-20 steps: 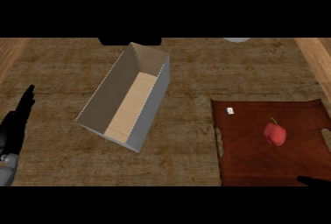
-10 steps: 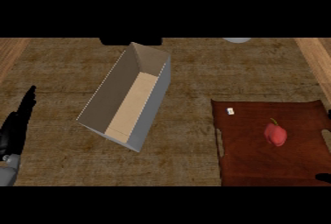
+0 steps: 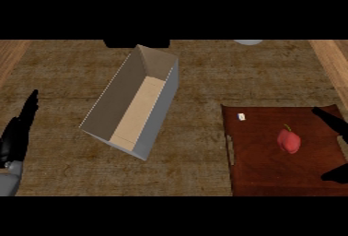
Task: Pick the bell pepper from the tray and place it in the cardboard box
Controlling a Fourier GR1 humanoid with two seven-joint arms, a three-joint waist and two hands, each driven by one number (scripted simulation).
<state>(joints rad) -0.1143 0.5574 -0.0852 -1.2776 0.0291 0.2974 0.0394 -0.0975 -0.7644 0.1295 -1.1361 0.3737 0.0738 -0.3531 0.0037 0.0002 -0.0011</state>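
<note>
A red bell pepper (image 3: 289, 141) with a green stem lies on the dark red-brown tray (image 3: 265, 177) at the lower right. My right hand (image 3: 328, 119) comes in at the right edge, open; its fingers reach over the tray's far right corner and its thumb (image 3: 336, 175) shows lower down. It stands right of the pepper and apart from it. The long open cardboard box (image 3: 114, 103) sits slanted in the middle of the counter, with nothing inside. At the left edge my left hand (image 3: 18, 136) rests open, fingers pointing up.
A small white bit (image 3: 240, 116) lies on the tray's far left corner. A black object (image 3: 136, 43) and a pale round object (image 3: 248, 42) sit at the counter's far edge. Wooden strips border the brown counter on both sides.
My right hand has risen from the lower right corner and its fingers now reach over the tray's right side. The pepper, box and left hand have stayed put.
</note>
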